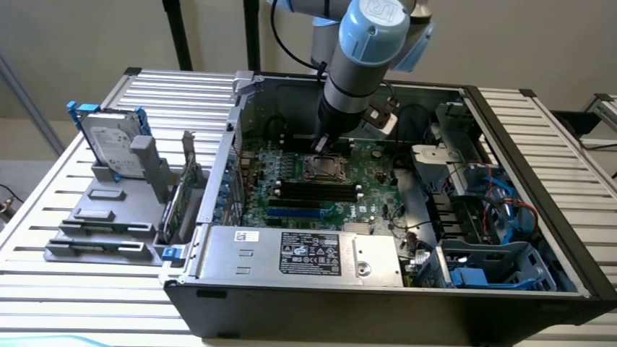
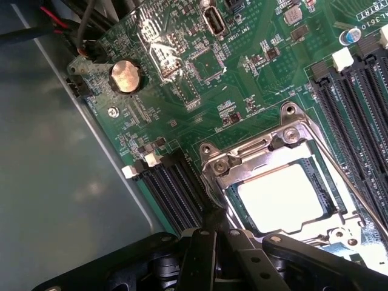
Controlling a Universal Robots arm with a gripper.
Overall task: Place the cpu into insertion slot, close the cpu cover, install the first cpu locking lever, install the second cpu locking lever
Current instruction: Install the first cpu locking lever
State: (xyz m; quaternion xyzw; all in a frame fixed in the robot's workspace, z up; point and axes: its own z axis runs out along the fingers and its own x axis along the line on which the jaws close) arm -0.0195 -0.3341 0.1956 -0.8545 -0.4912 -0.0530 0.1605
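Observation:
The cpu (image 2: pixel 282 197) lies flat in the insertion slot (image 2: pixel 339 227), pale face up, on the green motherboard (image 2: pixel 242 66). The silver cpu cover (image 2: pixel 245 162) is down over it, framing the chip. A thin metal locking lever (image 2: pixel 347 182) runs along one side of the socket. My gripper (image 2: pixel 213 219) is shut with nothing between its fingers, its tip touching the socket's corner beside the cover. In the exterior view the gripper (image 1: pixel 323 147) reaches down at a slant inside the case, just above the insertion slot (image 1: pixel 323 168).
Black memory slots (image 2: pixel 357 91) flank the socket on both sides, and a coin battery (image 2: pixel 125 76) sits further off. The open case holds a silver power supply (image 1: pixel 299 253) and a blue drive cage (image 1: pixel 492 264). A hard drive (image 1: pixel 111 141) stands on a grey rack at the exterior view's left.

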